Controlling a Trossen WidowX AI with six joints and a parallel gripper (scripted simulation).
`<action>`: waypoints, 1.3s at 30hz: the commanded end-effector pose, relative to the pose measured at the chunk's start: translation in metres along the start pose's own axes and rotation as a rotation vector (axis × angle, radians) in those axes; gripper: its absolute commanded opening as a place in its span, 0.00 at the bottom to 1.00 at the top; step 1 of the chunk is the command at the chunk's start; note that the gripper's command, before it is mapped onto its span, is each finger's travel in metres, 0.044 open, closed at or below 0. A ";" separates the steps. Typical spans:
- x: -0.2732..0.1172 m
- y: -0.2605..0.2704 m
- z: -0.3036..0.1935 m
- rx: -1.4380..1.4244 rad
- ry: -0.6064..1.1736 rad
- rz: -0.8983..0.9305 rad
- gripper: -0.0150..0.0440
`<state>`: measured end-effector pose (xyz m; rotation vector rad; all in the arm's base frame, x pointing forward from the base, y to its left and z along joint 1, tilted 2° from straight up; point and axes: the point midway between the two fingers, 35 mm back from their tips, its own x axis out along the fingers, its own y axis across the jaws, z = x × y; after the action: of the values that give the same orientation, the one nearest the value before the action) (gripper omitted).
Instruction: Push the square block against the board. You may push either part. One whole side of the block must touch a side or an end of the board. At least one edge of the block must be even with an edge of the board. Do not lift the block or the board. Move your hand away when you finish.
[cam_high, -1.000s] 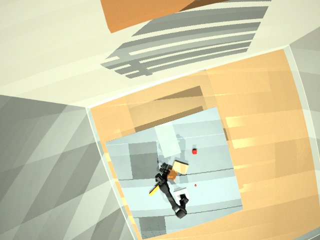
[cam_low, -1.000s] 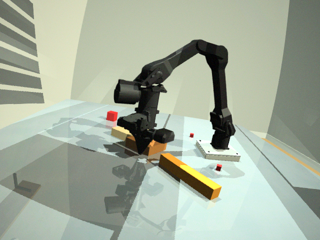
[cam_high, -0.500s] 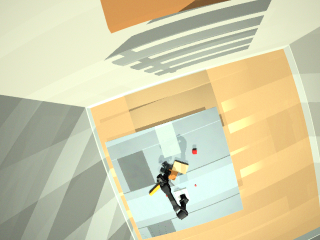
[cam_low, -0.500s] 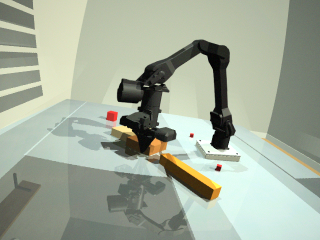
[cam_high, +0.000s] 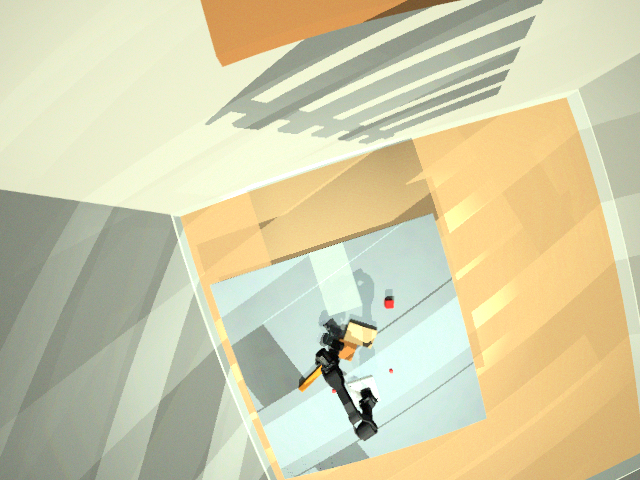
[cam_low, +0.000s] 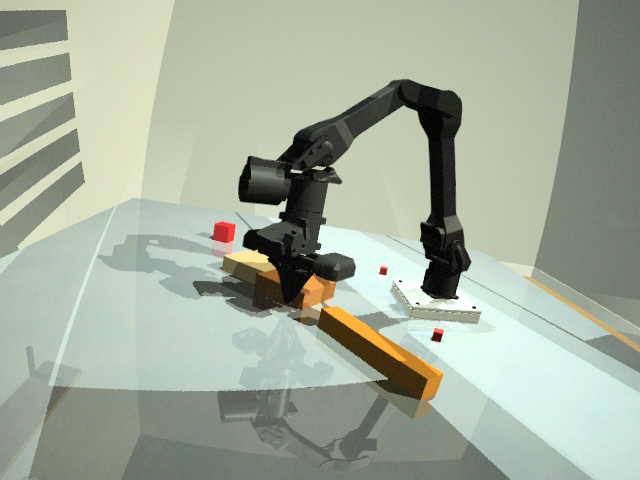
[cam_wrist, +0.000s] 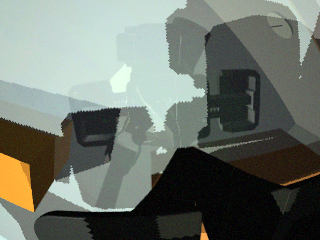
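Note:
The orange square block (cam_high: 347, 351) (cam_low: 267, 290) lies flat on the table. The pale tan rectangular piece (cam_high: 360, 333) (cam_low: 241, 264), which looks like the board, lies flat right behind the block in the exterior view. The two look touching or nearly so; whether a whole side meets or edges are even cannot be told, as the hand covers part. My gripper (cam_low: 291, 296) (cam_wrist: 186, 155) is shut and empty, pointing down, its tip low at the block's near side in the exterior view. Contact with the block cannot be told. The black fingers hide much of the wrist view.
A long yellow-orange bar (cam_high: 310, 378) (cam_low: 379, 351) (cam_wrist: 14, 185) lies between the block and the table's left part in the top view. A larger red cube (cam_high: 388, 302) (cam_low: 224, 231) is beyond the tan piece. Two small red cubes lie near the arm's white base (cam_low: 447, 313).

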<state>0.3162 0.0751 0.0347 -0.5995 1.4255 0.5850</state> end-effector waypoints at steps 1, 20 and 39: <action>0.001 0.000 0.003 -0.003 0.008 0.001 0.25; 0.002 0.000 0.034 -0.003 0.005 0.001 0.25; -0.052 -0.002 0.045 -0.011 -0.010 -0.001 0.25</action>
<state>0.3469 0.1058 0.0907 -0.6027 1.4098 0.5918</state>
